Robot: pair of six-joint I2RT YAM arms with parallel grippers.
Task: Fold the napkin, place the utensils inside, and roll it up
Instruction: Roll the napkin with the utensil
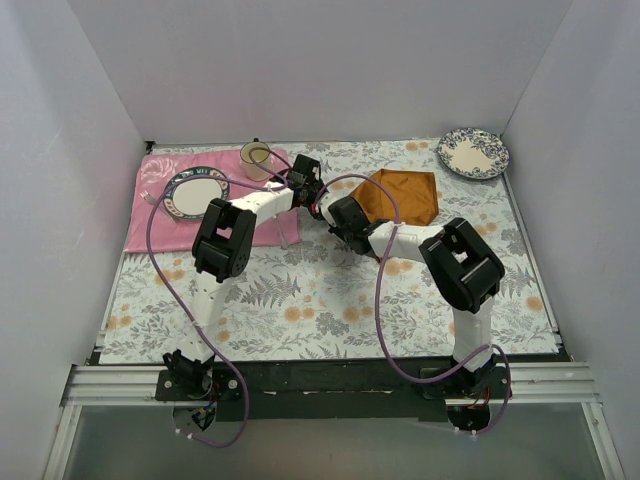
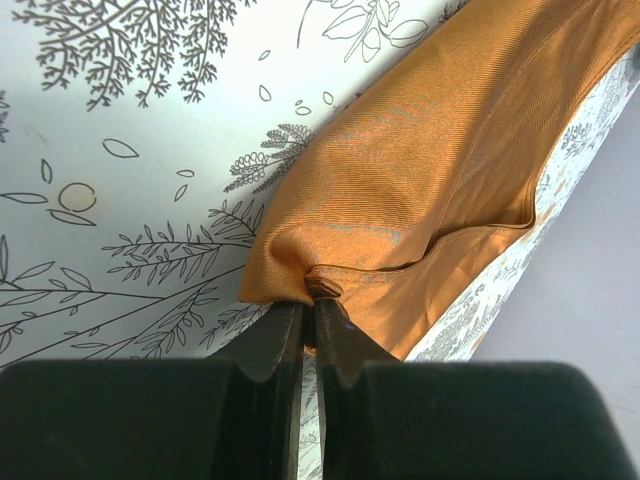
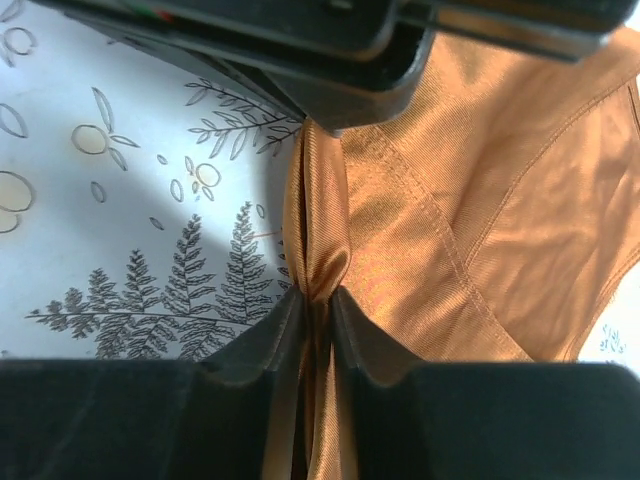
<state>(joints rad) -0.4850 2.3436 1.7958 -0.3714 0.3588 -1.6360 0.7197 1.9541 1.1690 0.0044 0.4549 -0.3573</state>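
The rust-orange napkin lies at the back middle of the floral tablecloth, its left edge lifted and bunched. In the left wrist view, my left gripper is shut on a gathered corner of the napkin. My right gripper pinches a narrow fold of the napkin just beside it, and the left gripper's body shows close above that fold. The two grippers meet at the napkin's left side. I cannot make out the utensils; the arms cover that part of the table.
A pink placemat lies at the back left, bearing a blue-rimmed plate and a tan cup. A floral plate sits in the back right corner. White walls close in three sides.
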